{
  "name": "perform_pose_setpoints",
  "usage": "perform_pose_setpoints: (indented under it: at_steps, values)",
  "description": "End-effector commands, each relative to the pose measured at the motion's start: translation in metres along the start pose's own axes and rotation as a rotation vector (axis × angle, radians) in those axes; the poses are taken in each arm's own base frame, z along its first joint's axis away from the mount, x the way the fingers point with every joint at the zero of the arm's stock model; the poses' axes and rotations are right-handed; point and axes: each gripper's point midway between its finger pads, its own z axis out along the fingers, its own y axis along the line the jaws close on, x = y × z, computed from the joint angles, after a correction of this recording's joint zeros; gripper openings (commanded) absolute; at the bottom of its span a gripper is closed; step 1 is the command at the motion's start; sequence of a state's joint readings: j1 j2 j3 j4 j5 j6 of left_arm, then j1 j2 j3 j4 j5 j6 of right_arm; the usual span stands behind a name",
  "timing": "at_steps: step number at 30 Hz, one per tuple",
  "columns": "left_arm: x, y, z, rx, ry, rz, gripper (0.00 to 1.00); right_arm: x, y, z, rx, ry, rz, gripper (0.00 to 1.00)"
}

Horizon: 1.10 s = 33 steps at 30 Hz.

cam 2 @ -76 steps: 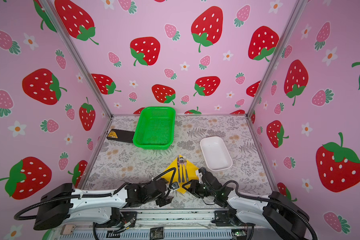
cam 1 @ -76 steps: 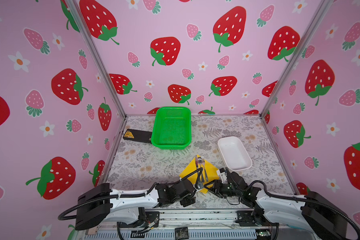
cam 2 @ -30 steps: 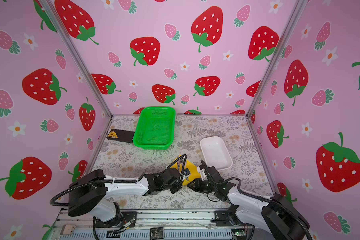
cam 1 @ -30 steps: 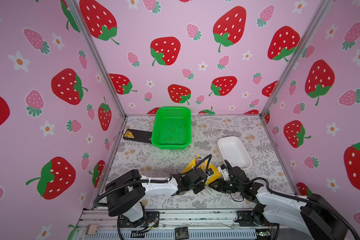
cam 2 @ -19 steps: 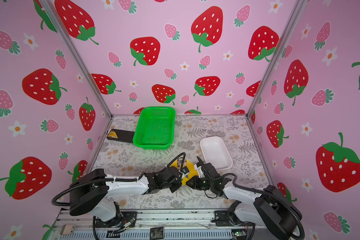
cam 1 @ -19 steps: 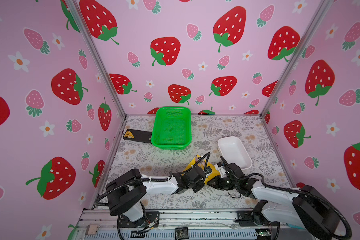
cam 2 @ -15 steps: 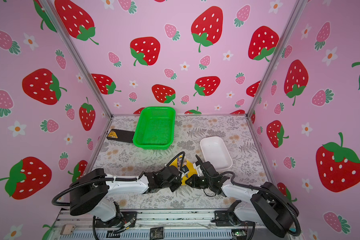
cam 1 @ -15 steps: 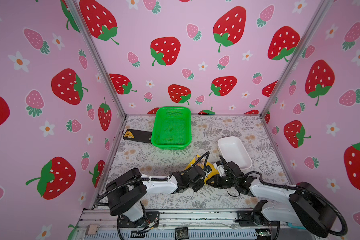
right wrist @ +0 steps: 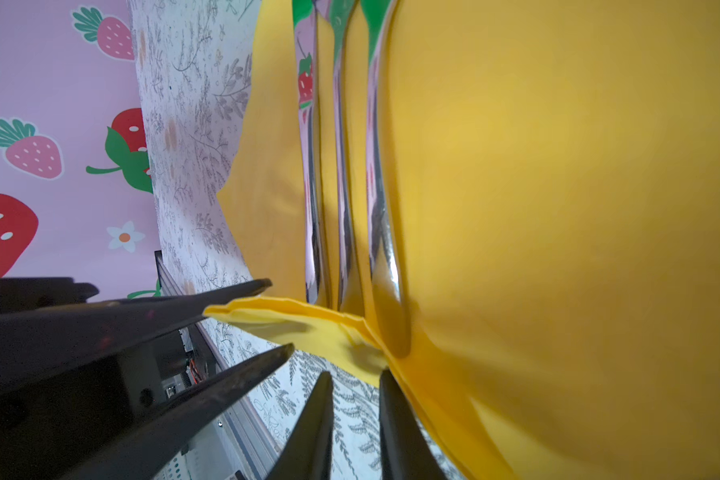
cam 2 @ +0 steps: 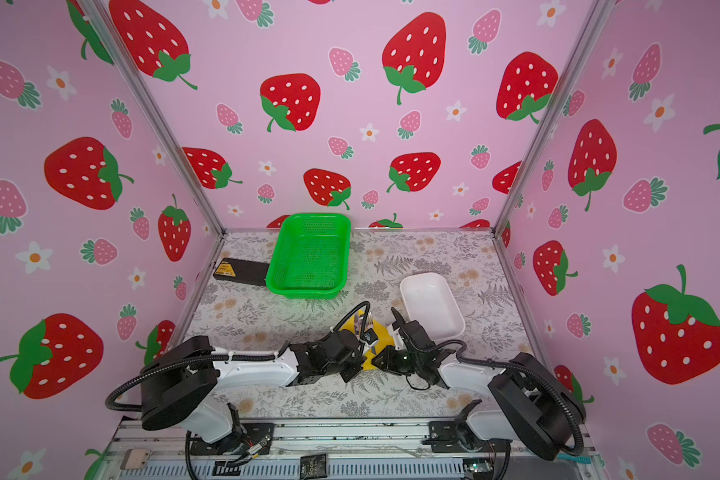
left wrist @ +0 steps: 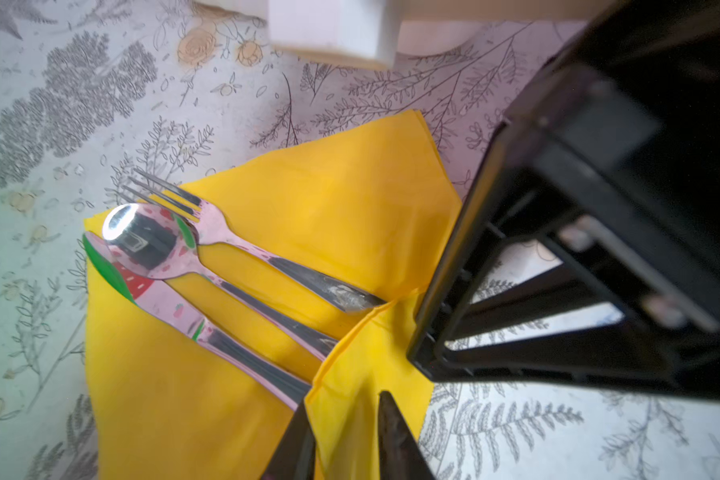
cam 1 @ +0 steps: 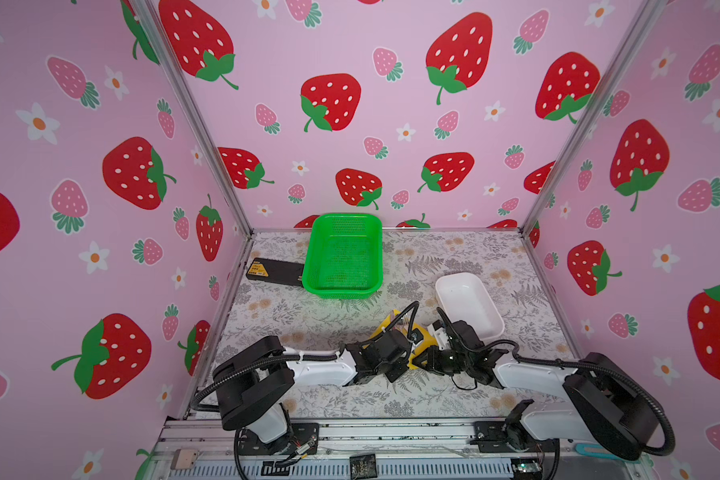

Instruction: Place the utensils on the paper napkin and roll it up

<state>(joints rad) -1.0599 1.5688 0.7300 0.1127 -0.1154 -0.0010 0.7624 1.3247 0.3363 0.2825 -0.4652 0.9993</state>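
Utensils (left wrist: 163, 253) (3, side by side) lie on the paper napkin (left wrist: 350, 199), near middle. Left gripper (left wrist: 344, 401) stands slightly open around its folded corner; right gripper (right wrist: 356, 376) sits narrow at that fold, hold unclear.

Paper napkin (left wrist: 341, 199): thin, bright yellow, spread on the flowered tabletop (left wrist: 100, 104) with one corner toward the front. That near corner lifted and folded back over the handle ends. Utensils (left wrist: 242, 293): shiny silver knife (left wrist: 171, 309), spoon (left wrist: 150, 241) and fork (left wrist: 242, 248), lying side by side on the napkin, almost parallel along its diagonal, heads at the far corner. Spoon bowl touching the fork's neck. Fork tines reaching past the edge, over the tabletop.
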Motion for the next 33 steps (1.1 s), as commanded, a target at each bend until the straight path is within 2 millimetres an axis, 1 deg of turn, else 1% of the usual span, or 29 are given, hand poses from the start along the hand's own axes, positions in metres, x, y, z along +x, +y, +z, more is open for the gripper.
perform_pose_setpoints:
  at_steps: [1,4,6,10,12,13,15,18,21,24,27,33]
  values:
    - [-0.025,0.007,-0.02,-0.019,-0.089,-0.051,0.39,-0.009,-0.002,-0.001,0.01,-0.039,0.045,0.22]
    - [-0.02,0.011,-0.032,-0.025,-0.09,-0.137,0.42,-0.009,-0.002,-0.001,0.01,-0.038,0.054,0.22]
    - [-0.015,0.011,-0.039,-0.016,-0.079,-0.226,0.42,-0.009,-0.002,-0.002,0.01,-0.039,0.059,0.22]
    - [-0.004,-0.002,-0.044,0.059,-0.009,-0.406,0.4,-0.009,-0.002,-0.001,0.01,-0.034,0.064,0.22]
    - [-0.002,-0.011,-0.043,0.108,0.026,-0.48,0.36,-0.008,-0.004,0.0,0.016,-0.028,0.07,0.22]
    - [0.001,-0.016,-0.041,0.134,0.042,-0.518,0.33,-0.008,-0.005,0.001,0.018,-0.024,0.074,0.22]
    - [0.004,-0.026,-0.035,0.181,0.065,-0.572,0.3,-0.006,-0.006,0.002,0.019,-0.016,0.079,0.22]
    - [0.009,-0.031,-0.025,0.2,0.088,-0.626,0.26,-0.007,-0.006,0.001,0.022,-0.021,0.079,0.2]
    - [0.016,-0.031,-0.015,0.179,0.128,-0.646,0.23,-0.007,-0.007,0.001,0.027,-0.023,0.078,0.2]
    - [0.027,-0.025,-0.008,0.118,0.169,-0.662,0.22,-0.007,-0.007,0.001,0.03,-0.017,0.078,0.2]
    - [0.034,-0.018,-0.008,0.072,0.178,-0.671,0.23,-0.006,-0.009,0.001,0.037,-0.019,0.08,0.2]
    - [0.047,-0.01,-0.009,0.024,0.193,-0.684,0.25,-0.005,-0.012,0.001,0.048,-0.02,0.077,0.2]
